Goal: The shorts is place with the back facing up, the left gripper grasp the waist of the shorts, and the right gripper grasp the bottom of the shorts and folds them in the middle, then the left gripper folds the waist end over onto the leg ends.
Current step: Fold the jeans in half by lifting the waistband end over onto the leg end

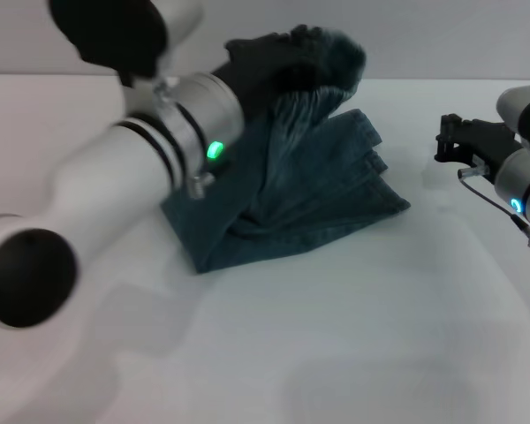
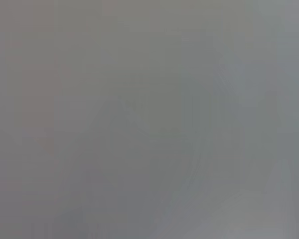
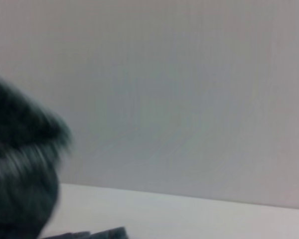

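The blue denim shorts point(image 1: 309, 194) lie bunched on the white table point(image 1: 336, 353), folded lengthwise. One end is lifted off the table and hangs from my left gripper point(image 1: 311, 46), a black blur above the pile's far side, shut on the fabric. My left arm reaches across the shorts from the left. My right gripper point(image 1: 443, 139) hovers to the right of the shorts, apart from them, shut with nothing in it. The right wrist view shows the lifted shorts point(image 3: 20, 174) as a dark blur. The left wrist view is a grey blur.
The left wrist point(image 1: 159, 150) covers the far-left part of the shorts. A plain pale wall point(image 1: 424, 35) stands behind the table.
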Robot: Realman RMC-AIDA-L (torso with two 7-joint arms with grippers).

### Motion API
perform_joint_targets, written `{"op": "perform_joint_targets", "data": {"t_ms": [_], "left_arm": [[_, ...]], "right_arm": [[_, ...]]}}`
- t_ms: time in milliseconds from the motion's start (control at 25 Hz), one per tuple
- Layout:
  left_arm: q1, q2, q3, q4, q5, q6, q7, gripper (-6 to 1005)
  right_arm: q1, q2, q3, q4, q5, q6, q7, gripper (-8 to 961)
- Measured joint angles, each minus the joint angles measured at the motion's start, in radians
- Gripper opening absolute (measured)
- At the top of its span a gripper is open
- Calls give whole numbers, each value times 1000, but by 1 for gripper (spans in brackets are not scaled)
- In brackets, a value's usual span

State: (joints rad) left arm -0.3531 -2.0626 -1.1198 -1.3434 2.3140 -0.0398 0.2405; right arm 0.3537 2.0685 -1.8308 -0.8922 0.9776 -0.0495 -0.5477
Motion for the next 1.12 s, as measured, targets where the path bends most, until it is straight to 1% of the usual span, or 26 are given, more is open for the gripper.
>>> {"op": "perform_joint_targets", "data": {"t_ms": [40,120,160,200,240,320,400,520,560,600,640,680,720,760,800,840,880,920,960,1000,1040,1080,1120], "left_arm": [[-36,-3,39,65,-18,74,-10,70],[-36,-3,39,65,-18,74,-10,70],[-94,-3,99,160,-34,187,-46,70],[-94,-3,99,160,-34,187,-46,94],[-108,-1,120,181,-31,229,-75,118],[-108,-1,120,181,-31,229,-75,167],[-100,0,140,179,-28,264,-90,215],[-98,1,141,177,-28,264,-89,387],[-70,3,145,174,-4,263,-80,444],[-68,3,145,174,-2,264,-80,494],[-49,3,148,174,23,272,-80,544],[-34,3,152,176,40,288,-80,593],[-7,2,165,182,63,337,-81,643],[0,2,171,185,68,357,-82,664],[22,2,185,194,80,416,-85,684],[40,3,199,204,90,475,-88,705],[63,3,216,225,102,563,-89,725],[77,3,227,240,110,614,-90,746],[94,3,240,266,120,689,-90,767],[105,2,248,287,124,743,-91,787],[105,2,248,287,124,743,-91,808],[116,2,254,307,127,784,-93,828],[130,2,258,349,128,814,-97,849]], "right_arm": [[3,0,0,-1,0,10,0,-1],[5,-1,2,-4,0,23,0,-1],[5,-1,2,-4,0,23,0,-1],[5,-1,2,-5,0,25,0,-1],[5,-1,3,-5,-1,28,0,-1],[5,-1,4,-7,-1,33,0,-1],[2,-1,5,-10,-1,35,0,-1],[-6,0,-2,-22,-5,33,0,-1],[-13,1,-5,-29,-12,30,0,-1],[-23,2,-6,-43,-23,21,-1,-1],[-48,4,-13,-79,-47,-12,-1,-1],[-48,4,-13,-79,-47,-12,-1,-1],[-84,4,-46,-136,-83,-85,-1,-1],[-84,4,-46,-136,-83,-85,-1,-1],[-99,5,-67,-162,-107,-131,-2,-1],[-124,7,-116,-209,-154,-228,0,-1],[-124,7,-116,-209,-154,-228,0,-1],[-129,7,-139,-218,-164,-275,3,-1],[-132,9,-194,-224,-173,-369,13,-1],[-132,9,-194,-224,-173,-369,13,-1],[-130,9,-263,-203,-175,-483,38,-1],[-130,9,-263,-203,-175,-483,38,-1],[-124,8,-303,-181,-181,-549,68,-1]]}}
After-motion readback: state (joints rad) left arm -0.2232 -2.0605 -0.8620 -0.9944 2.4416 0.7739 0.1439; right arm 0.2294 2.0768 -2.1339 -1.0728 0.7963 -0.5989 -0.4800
